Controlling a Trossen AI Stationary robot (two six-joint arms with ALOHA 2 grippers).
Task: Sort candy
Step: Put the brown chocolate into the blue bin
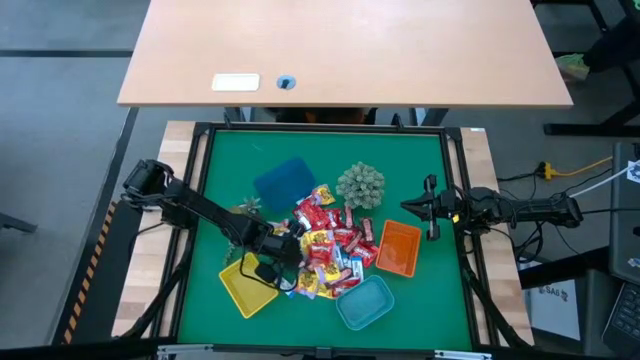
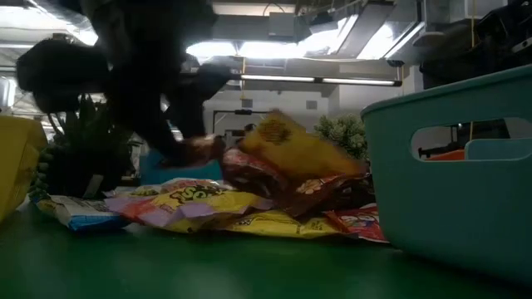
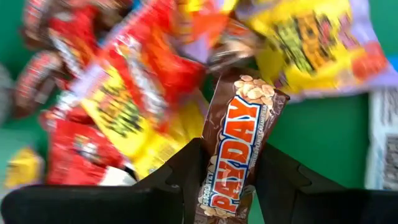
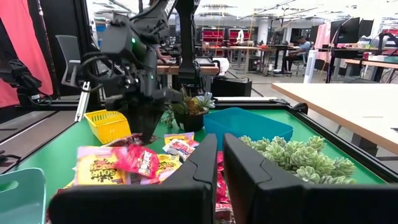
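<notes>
green felt table | heap of shiny red, yellow and brown wrapped candy at mid-table between yellow, orange and teal trays | left gripper at heap's yellow-tray side, clamped on brown PayDay bar | right gripper beside orange plastic tray, fingers nearly together, empty

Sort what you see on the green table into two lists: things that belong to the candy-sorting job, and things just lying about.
Job: candy pile; PayDay bar in left gripper; yellow, orange, blue, teal trays.

Lying about: two green plants.
</notes>
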